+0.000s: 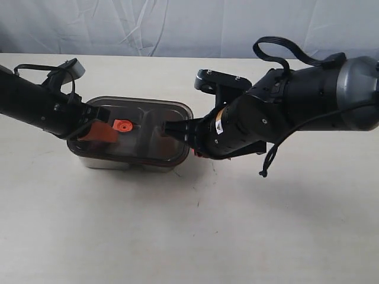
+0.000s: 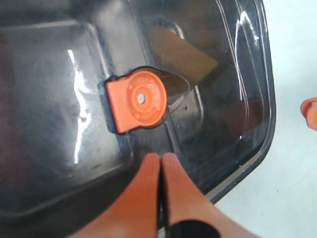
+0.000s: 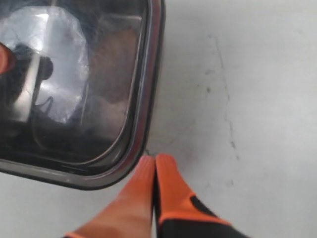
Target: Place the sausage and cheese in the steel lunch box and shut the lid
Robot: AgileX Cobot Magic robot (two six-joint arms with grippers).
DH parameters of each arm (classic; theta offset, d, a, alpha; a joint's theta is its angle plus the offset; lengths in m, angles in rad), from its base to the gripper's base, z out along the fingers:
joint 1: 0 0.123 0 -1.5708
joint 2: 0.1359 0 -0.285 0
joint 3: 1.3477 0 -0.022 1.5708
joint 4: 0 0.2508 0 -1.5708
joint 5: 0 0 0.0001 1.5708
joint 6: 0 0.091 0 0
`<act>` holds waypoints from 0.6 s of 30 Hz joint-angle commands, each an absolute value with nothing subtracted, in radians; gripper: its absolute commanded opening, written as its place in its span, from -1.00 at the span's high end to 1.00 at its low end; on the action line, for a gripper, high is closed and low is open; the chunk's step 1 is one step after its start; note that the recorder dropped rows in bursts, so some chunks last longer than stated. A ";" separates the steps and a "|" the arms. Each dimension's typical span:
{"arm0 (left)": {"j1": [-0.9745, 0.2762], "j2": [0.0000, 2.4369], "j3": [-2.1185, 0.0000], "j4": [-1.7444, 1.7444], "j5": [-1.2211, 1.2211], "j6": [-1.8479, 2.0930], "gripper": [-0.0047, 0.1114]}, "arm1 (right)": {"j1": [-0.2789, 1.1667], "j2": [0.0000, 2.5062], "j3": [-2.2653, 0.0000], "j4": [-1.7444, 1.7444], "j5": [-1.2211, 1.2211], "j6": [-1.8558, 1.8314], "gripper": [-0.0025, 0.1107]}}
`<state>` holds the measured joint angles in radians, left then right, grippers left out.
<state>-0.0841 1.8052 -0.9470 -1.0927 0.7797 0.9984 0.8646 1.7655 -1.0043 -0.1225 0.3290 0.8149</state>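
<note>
The dark tinted lid [image 1: 148, 118] lies on the steel lunch box [image 1: 112, 163], with its orange valve [image 1: 122, 125] in the middle. My left gripper [image 1: 102, 131] is shut and empty, its tips [image 2: 161, 156] over the lid [image 2: 59, 99] close to the valve [image 2: 141, 99]. Through the tint, a tan wedge that looks like the cheese [image 2: 185, 57] shows, and beside it a dim reddish shape, perhaps the sausage [image 2: 242, 111]. My right gripper [image 1: 188, 142] is shut and empty, its tips [image 3: 154, 158] at the rim of the lid [image 3: 148, 89] near a corner.
The box stands on a pale tabletop [image 1: 189, 236] that has a white cloth backdrop behind it. The right arm's bulky body [image 1: 284, 112] stretches over the table to the right of the box. One finger [image 2: 310, 111] of the right gripper shows just past the lid's edge.
</note>
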 commanded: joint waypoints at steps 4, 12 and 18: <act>-0.092 1.820 -0.945 -1.085 0.763 1.006 0.92 | 0.868 1.777 -1.011 -0.094 0.332 0.800 0.97; -0.092 1.820 -0.945 -1.085 0.763 1.006 0.92 | 0.868 1.859 -1.015 -0.035 0.313 0.755 0.97; -0.092 1.820 -0.945 -1.085 0.763 1.008 0.92 | 0.868 1.869 -1.049 -0.031 0.302 0.753 0.97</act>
